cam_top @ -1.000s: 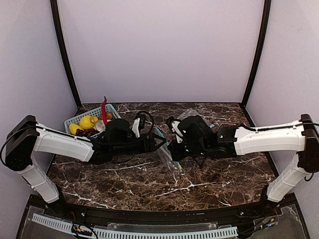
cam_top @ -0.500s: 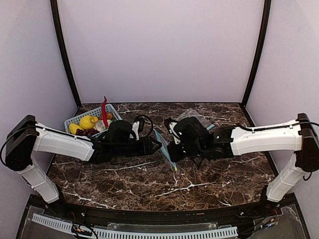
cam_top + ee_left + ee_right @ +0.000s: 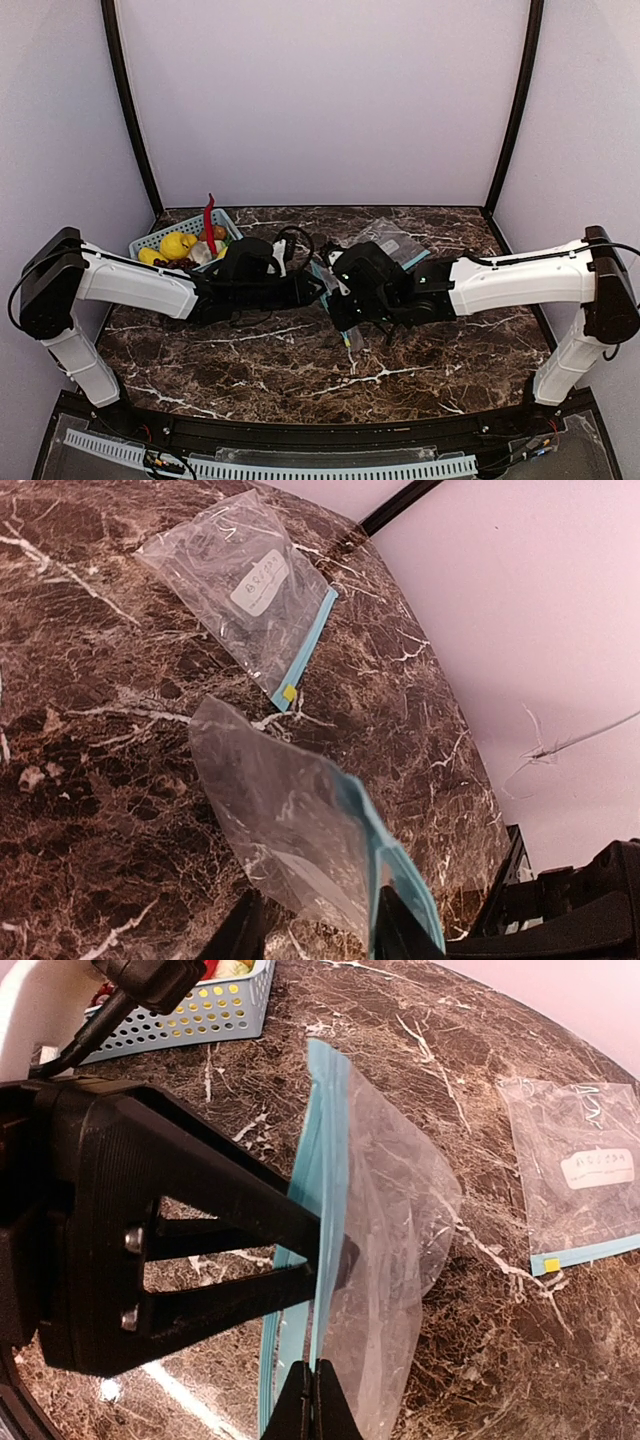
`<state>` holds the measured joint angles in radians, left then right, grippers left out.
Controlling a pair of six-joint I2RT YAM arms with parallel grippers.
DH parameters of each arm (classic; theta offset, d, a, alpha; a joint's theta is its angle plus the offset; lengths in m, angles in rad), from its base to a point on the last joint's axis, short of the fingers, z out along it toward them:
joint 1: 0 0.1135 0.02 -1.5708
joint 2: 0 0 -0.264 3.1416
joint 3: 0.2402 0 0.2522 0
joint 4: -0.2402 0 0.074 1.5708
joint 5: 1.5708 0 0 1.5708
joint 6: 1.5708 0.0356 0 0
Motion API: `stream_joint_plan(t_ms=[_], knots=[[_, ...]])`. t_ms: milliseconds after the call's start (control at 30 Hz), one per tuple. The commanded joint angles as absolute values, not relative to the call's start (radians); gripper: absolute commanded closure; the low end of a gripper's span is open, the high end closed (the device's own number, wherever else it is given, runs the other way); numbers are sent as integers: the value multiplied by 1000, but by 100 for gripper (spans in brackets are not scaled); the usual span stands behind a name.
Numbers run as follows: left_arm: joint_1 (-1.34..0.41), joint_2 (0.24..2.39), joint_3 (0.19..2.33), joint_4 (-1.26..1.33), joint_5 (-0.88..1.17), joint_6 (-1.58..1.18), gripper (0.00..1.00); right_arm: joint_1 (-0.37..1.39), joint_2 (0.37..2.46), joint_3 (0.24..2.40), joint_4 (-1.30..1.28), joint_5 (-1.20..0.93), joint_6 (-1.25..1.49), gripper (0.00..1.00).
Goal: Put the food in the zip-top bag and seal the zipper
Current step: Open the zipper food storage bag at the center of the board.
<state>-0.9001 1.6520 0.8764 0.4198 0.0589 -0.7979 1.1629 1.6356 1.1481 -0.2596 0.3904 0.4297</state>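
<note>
Both grippers meet at the table's middle around a clear zip-top bag (image 3: pixel 345 322) held off the marble. My right gripper (image 3: pixel 310 1385) is shut on the bag (image 3: pixel 385 1250) at its teal zipper (image 3: pixel 325 1150); it also shows in the top view (image 3: pixel 336 300). My left gripper (image 3: pixel 315 930) stands open, its jaws a gap apart around the bag's film (image 3: pixel 280 820). One finger sits between the two parted teal lips (image 3: pixel 405 875). It also shows in the top view (image 3: pixel 318 287). Two yellow lemons (image 3: pixel 178 243) (image 3: pixel 149 257) lie in the blue basket (image 3: pixel 150 238) at back left.
A second, alike bag (image 3: pixel 390 238) lies flat behind the right arm, also seen from the left wrist (image 3: pixel 245 580) and right wrist (image 3: pixel 585 1175). A red chili (image 3: pixel 209 222) sticks up from the basket (image 3: pixel 200 1015). Purple walls close three sides.
My right arm has moved left toward the left gripper, carrying the bag. The two grippers now stand closer together, and the bag hangs less far to the right.
</note>
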Motion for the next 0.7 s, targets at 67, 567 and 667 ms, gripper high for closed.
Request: stream_joint_plan(t_ms=[67,567,667], knots=[[-904,1634,880,375,32,-798,78,1174,1651,1177,-309,483,475,100],[-907,1604,877,262,-7,-766,99,1185,1700,1278,-513,690,579,100],[-914,1604,879,280,33,-759,99,1183,1716,1293,-510,653,579,97]])
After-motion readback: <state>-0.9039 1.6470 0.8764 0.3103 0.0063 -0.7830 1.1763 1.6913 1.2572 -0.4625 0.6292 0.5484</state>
